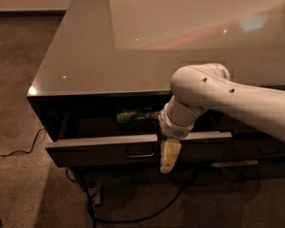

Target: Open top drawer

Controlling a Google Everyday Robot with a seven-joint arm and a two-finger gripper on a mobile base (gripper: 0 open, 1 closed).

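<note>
The top drawer (95, 149) has a dark front and stands pulled part way out of the cabinet below the glossy countertop (133, 42). Its small metal bar handle (140, 154) sits in the middle of the front. My gripper (167, 161) hangs from the white arm (218, 94), pointing down in front of the drawer front, just right of the handle and reaching below the front's lower edge. Inside the drawer a green object (133, 114) lies near the back.
The cabinet's left corner (35, 96) juts toward the brown carpet. A thin cable (19, 150) runs over the floor at the left. Thick dark cables (137, 218) lie under the cabinet. Another dark drawer front (237, 164) shows low on the right.
</note>
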